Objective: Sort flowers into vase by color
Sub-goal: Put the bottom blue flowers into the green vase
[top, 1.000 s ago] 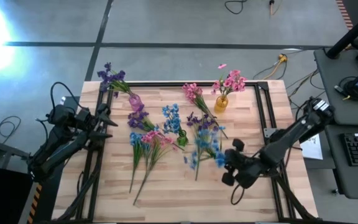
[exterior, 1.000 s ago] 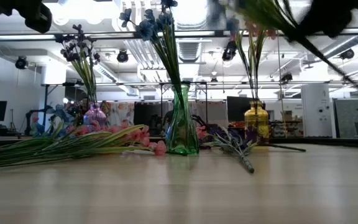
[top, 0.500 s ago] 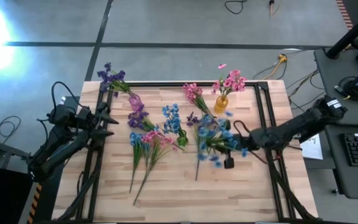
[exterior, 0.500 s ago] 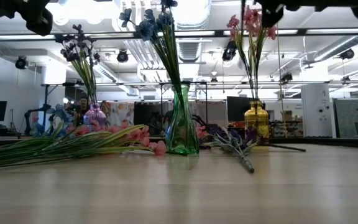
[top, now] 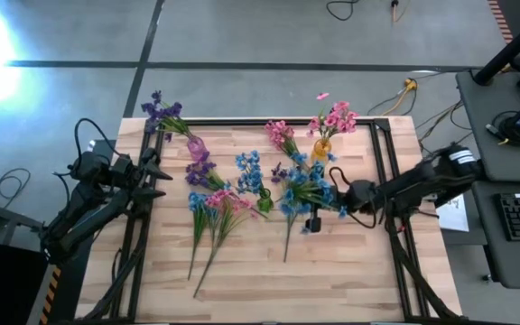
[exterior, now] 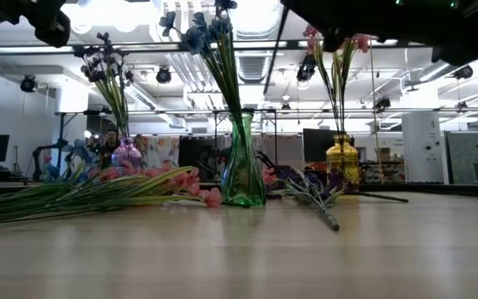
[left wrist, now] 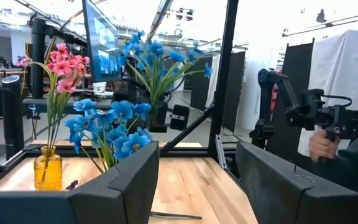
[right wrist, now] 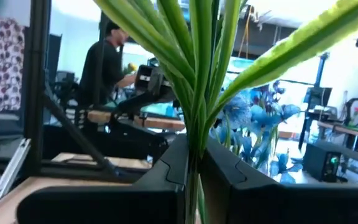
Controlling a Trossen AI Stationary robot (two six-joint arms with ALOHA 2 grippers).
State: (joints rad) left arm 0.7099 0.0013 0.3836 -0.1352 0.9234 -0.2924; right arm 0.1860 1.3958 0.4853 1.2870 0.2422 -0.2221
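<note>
Right fingers swung toward green vase | clamped on blue sprig

Blue flowers on green stems; yellow vase, green vase, pale wood table.

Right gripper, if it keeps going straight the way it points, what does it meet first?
The right gripper, shut on a blue sprig, points left across the table. Probably the green vase with blue flowers comes first, though its height relative to the vase is unclear.
</note>
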